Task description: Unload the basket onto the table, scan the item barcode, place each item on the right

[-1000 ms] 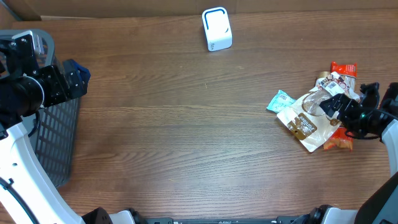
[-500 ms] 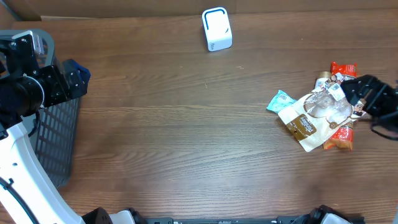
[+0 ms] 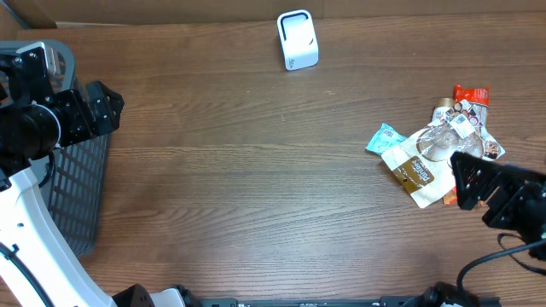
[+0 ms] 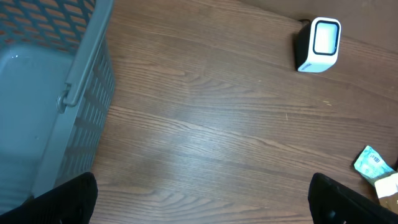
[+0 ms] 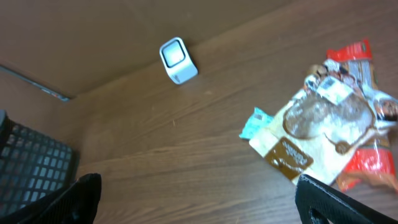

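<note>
Tan-and-clear plastic snack pouch [image 3: 418, 166] lying ungripped, label writing seemingly illegible; left gripper [image 4: 205, 208], right gripper [image 5: 199, 202] being held splayed, empty.

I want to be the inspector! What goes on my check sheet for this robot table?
Surface: brown wooden table, bare in the middle.
Job's things: white scanner at the back; pile of snack packets on the right.
Clutter: grey basket at the left edge.
Grippers: left gripper open and empty, by the basket; right gripper open and empty, at the pile's edge.
Cables: black cable by the right arm.
Surroundings: cardboard wall behind the table.
</note>
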`<state>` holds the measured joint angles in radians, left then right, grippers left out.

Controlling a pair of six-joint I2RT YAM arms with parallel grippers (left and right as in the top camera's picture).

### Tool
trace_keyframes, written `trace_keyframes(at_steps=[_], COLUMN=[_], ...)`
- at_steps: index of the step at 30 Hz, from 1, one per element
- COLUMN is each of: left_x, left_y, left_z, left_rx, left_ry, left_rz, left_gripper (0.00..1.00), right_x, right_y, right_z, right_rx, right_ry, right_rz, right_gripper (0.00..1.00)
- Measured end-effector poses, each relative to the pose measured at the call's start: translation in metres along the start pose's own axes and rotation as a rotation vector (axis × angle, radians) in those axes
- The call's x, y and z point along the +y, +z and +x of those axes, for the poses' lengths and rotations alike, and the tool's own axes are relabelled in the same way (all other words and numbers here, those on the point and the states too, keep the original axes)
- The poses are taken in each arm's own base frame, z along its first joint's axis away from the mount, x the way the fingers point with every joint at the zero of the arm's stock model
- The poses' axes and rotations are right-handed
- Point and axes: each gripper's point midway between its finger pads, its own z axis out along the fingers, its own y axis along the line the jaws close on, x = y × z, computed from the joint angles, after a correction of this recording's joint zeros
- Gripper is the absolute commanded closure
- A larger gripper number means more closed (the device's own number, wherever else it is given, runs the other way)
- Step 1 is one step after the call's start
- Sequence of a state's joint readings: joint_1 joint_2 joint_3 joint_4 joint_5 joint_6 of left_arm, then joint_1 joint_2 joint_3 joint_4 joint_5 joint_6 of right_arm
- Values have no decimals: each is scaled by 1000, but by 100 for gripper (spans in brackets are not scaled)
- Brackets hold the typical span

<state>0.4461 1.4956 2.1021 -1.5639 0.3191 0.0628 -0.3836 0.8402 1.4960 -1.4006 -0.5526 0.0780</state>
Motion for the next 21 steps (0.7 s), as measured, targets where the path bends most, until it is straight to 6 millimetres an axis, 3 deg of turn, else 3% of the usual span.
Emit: trace_keyframes(at_steps=[4,9,15,21], left_x=[0,0,0,0], left_y=[0,0,0,0], left_z=[0,0,0,0], left_rx=[0,0,0,0], left_ry=[0,0,0,0], left_rz=[0,0,0,0], left_gripper=[1,0,0,1], right_x=[-3,20,53,59], right_y=[1,6,23,51], right_z=[2,0,-23,-12], right_rx=[10,12,-140,-343], right_ry=[-31,-184,-386,-506], right_rz=[21,-69,-206,-294], right_gripper=[0,0,0,0])
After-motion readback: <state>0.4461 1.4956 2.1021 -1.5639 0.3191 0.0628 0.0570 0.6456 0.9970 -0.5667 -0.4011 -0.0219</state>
